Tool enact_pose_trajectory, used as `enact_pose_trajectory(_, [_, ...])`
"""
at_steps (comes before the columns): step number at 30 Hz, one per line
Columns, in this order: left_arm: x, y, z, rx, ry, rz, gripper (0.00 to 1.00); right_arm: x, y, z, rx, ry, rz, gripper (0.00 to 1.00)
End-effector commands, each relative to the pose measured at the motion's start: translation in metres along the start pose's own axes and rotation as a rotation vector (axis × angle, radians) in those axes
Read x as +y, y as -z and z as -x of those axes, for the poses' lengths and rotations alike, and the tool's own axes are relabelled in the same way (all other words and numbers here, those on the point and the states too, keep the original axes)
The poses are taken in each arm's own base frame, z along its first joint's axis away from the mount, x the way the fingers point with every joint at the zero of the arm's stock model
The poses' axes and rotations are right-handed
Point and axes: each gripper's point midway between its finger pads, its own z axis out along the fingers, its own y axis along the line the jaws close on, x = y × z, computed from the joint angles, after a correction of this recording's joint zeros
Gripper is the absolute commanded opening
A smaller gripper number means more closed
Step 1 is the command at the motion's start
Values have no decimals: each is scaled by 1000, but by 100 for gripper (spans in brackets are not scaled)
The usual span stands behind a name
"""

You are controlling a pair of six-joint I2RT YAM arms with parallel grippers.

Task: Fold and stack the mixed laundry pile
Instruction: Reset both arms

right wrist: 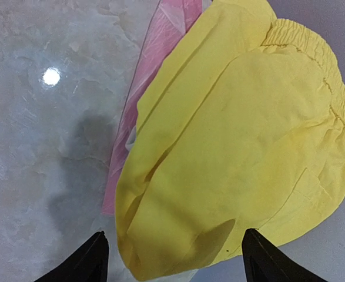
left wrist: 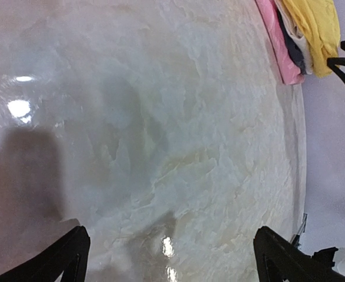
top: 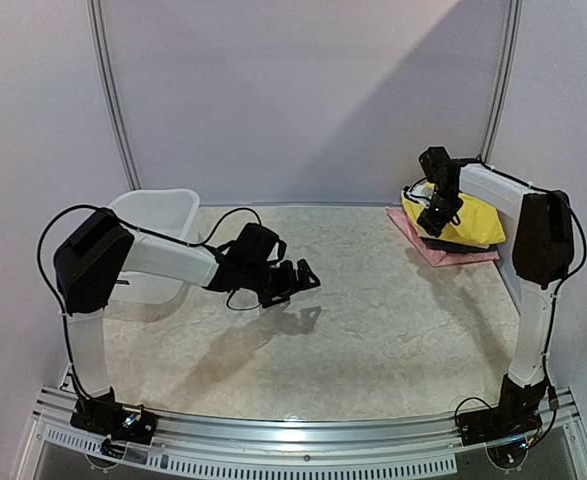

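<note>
From the top external view, I see a pale, marbled surface (top: 373,320) with my two arms reaching over it. The left tool (top: 298,280) hangs above the middle of the surface, a little toward the left edge, its fingers spread apart and holding nothing. A white plastic basket (top: 158,235) sits at the far left corner. In the far right corner lies a folded stack, with the yellow shorts (top: 468,225) on top and a pink cloth (top: 453,255) showing underneath. The right tool (top: 435,215) is just above the shorts.

In the left wrist view, my left tool's two dark fingers (left wrist: 60,258) stand wide apart at the bottom of the frame, with only bare surface between them. The stack shows in the upper right: pink cloth lowest, then a dark cloth (left wrist: 294,47), a strip of white cloth (left wrist: 300,39), and the yellow shorts on top.

In the right wrist view, the yellow shorts fill most of the frame, folded flat, their gathered elastic waistband (right wrist: 313,53) toward the upper right. The pink cloth peeks out along their left side. My right tool's fingers (right wrist: 84,261) are apart, one over each side of the shorts' near end, clamping nothing.
</note>
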Motion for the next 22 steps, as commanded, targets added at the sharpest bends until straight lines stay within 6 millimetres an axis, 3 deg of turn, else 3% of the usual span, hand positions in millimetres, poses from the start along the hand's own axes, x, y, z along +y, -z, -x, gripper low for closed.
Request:
enact_pose_trajectory(1, [-19,53,28,-37,-292,189,100,-24,73,21,-221,-140,23,89])
enact_pose_trajectory(2, [-20,68,39,-71,-375,256,99,-25,84,24,-273,-167,41,98])
enact_pose_trajectory(5, [-24,115,66,-182,-560,414,100,-27,124,21,-443,-271,85,99])
enact_pose_trajectory(8, [-27,163,89,-337,-660,532,100,-27,148,10,-522,-432,98,99])
enact_pose_trajectory(11, [-30,208,105,-489,-698,593,100,-16,148,0,-543,-533,140,99])
enact_pose_trajectory(14, [-22,246,115,-593,-674,685,99,0,161,-7,-622,-551,197,99])
enact_pose_trajectory(17, [-15,263,118,-612,-670,754,100,2,183,-15,-718,-584,203,99])
enact_pose_trajectory(20, [-12,260,115,-576,-695,763,100,10,196,-19,-769,-554,228,99])
enact_pose_trajectory(22, [-11,258,113,-567,-695,762,100,10,194,-20,-768,-564,221,99])
